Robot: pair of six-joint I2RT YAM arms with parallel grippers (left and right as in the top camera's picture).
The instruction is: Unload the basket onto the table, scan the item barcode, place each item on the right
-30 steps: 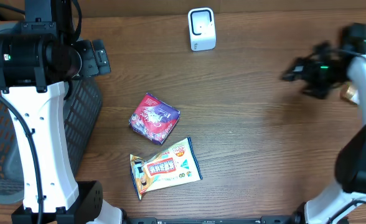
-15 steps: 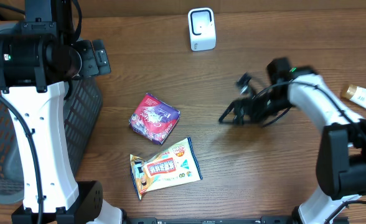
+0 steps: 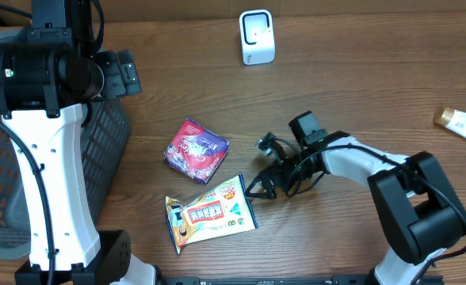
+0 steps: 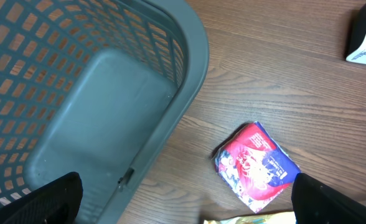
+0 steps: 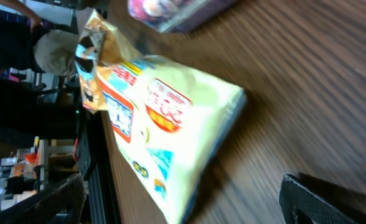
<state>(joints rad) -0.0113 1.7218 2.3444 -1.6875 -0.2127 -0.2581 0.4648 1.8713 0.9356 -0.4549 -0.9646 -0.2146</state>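
Right gripper [image 3: 261,169] spread beside snack bag [image 3: 209,212]; basket [image 4: 96,112] interior only left wrist shows; left gripper [image 4: 189,202] apparently spread.

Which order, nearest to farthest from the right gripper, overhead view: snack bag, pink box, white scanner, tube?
From the right gripper:
1. snack bag, bottom centre, beside the fingertips
2. pink box, centre-left
3. white scanner, top edge
4. tube, far right edge

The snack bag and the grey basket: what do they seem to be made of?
Snack bag: probably thin plastic film, glossy and printed; its surface puckers and its edges look sealed. Grey basket: likely moulded plastic, matte; the lattice walls and smooth rim look like one piece.
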